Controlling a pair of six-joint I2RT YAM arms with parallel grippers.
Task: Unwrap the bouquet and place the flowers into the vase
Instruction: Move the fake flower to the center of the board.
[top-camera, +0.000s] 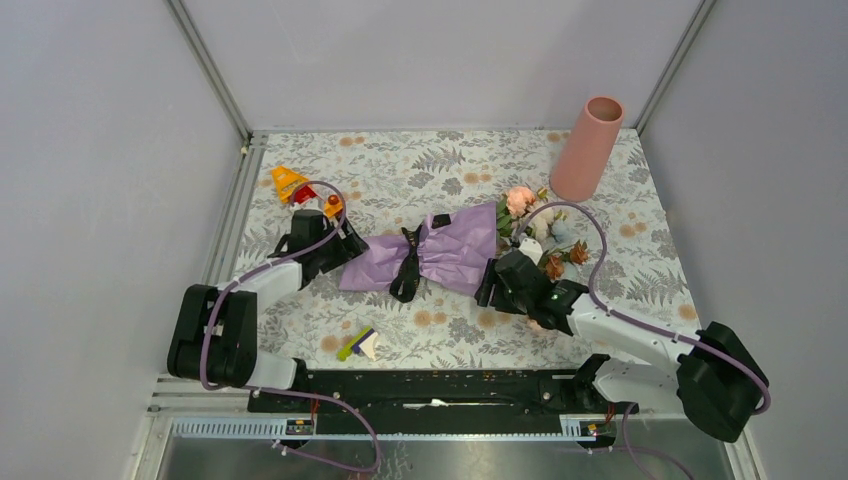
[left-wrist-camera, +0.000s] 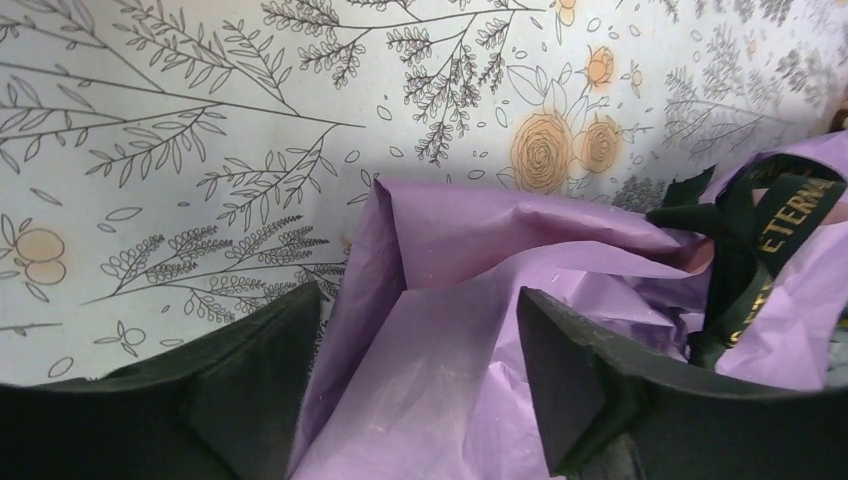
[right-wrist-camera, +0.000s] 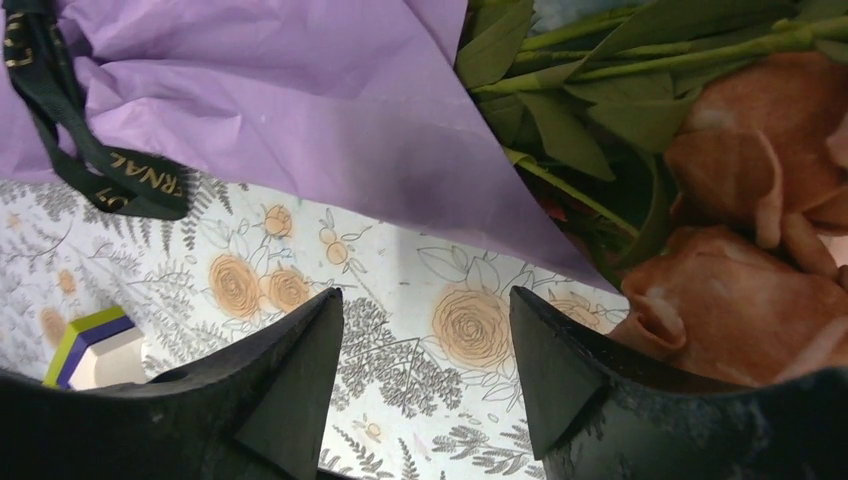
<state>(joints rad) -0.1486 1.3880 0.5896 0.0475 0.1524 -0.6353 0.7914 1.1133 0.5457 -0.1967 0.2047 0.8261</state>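
You get soft, even overhead light, moderately bright, no glare. Top view sharp, walls leaning outward at edges. Wrist views: left gripper fingers (left-wrist-camera: 250, 400) dark, slightly blurred; faint grey shadow on tablecloth (left-wrist-camera: 150, 200) beside purple paper (left-wrist-camera: 450, 340).

Jaws of the right gripper (right-wrist-camera: 425, 300) stand apart, with only the printed tablecloth (right-wrist-camera: 400, 265) between them and nothing gripped. Purple paper (right-wrist-camera: 280, 90) fills the upper left, its lower edge slanting down to the right; a black ribbon (right-wrist-camera: 90, 165) with gold lettering hangs at far left. Green stems (right-wrist-camera: 640, 50) and leaves show upper right above rust-brown flowers (right-wrist-camera: 740, 290), and a small block (right-wrist-camera: 95, 355) striped green and purple lies lower left.
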